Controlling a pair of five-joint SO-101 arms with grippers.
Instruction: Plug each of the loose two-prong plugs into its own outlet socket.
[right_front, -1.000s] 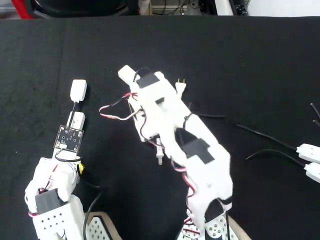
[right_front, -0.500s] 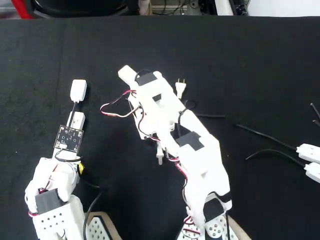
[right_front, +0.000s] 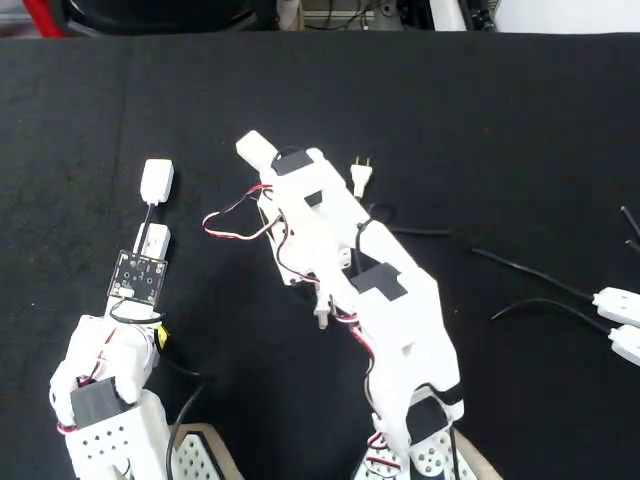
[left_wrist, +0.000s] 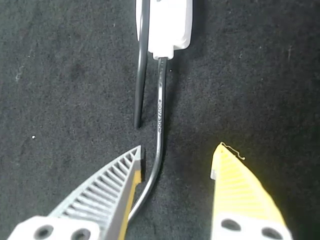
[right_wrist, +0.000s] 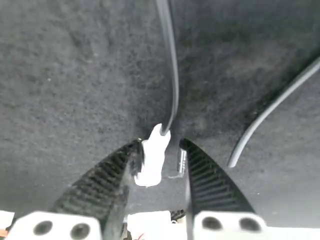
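Right gripper (right_wrist: 159, 144) mid-table, jaws slightly apart astride a small white plug (right_wrist: 151, 159) touching one jaw, left gripper (left_wrist: 177, 150) at seven o'clock, jaws wide apart, black cable (left_wrist: 159, 105) between them, white connector (right_front: 157, 180) at its twelve o'clock

white two-prong plug (right_front: 360, 176): flat on the black desk (right_front: 500, 120), prongs toward the far edge. white cabled block (right_front: 157, 180): far left, lying lengthwise. two white cabled pieces (right_front: 618, 305): side by side at the right edge.
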